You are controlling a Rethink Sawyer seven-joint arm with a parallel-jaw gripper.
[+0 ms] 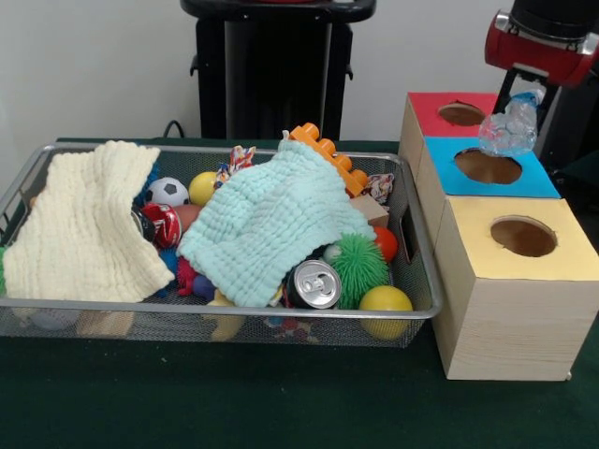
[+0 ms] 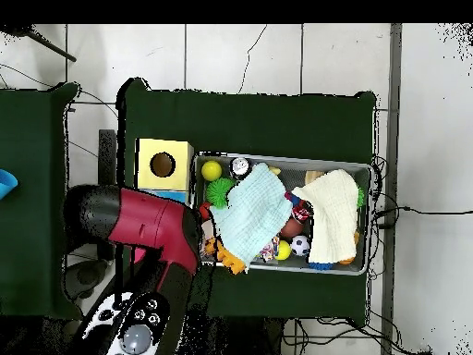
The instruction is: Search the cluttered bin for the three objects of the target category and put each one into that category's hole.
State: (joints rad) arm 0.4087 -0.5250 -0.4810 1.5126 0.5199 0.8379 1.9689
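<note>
Looking at the front view, I judge that one delivery is near its end: a clear plastic bottle [image 1: 511, 126] with a blue and white label hangs in the air just above the round hole [image 1: 488, 166] of the blue-topped box [image 1: 533, 180], a little toward the red-topped box [image 1: 432, 108] behind it. It is not yet inside the hole. The red and black arm [image 1: 540, 42] comes down at the top right corner, but the gripper itself I cannot make out behind the bottle, so I cannot tell how far it is open; I only suppose that it carries the bottle, because nothing else supports it. In the overhead view the arm [image 2: 152, 222] covers the blue box, and only the yellow-topped box [image 2: 164, 165] shows beside the bin. How many bottles are already in the box, I cannot say from these pictures. In the wire bin [image 1: 234, 309] on the table I see no other bottle: there is a silver can [image 1: 313, 283], yellow balls [image 1: 385, 304], a green spiky ball [image 1: 357, 265], and two cloths, a pale yellow one [image 1: 84, 224] and a light green one [image 1: 267, 220]. These cloths hide much, so any bottle still left probably lies under them.
</note>
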